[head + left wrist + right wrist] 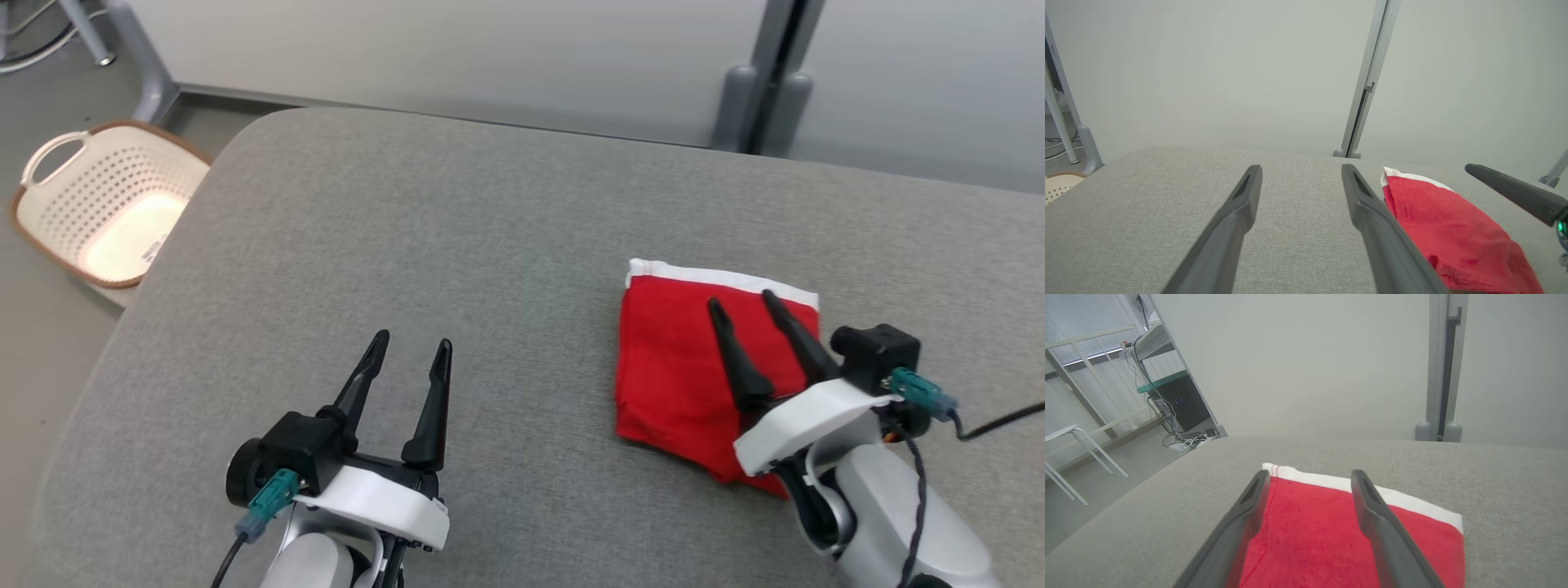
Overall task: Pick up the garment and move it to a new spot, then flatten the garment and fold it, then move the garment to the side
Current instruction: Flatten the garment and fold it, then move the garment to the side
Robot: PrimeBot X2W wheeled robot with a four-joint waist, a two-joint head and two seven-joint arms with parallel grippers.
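Left gripper [1300, 171] rose from bottom centre of frame, fingers spread wide, nothing between them, over grey padded surface [1147, 204]. Red garment [1453, 232] with white band along far edge lay folded at lower right, partly hidden behind right-hand finger. Right gripper's finger [1515, 195] entered from right edge, above garment. Basket [1057, 185] rim showed at left edge. Grey post [1370, 77] stood against pale wall, upper right of centre.

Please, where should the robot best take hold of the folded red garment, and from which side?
Probably the left edge of the garment, pinched from above by the right tool, which is open over it. It lies flat and folded on the grey pad, so only an edge gives something to close on, and that one is bare and in plain view.
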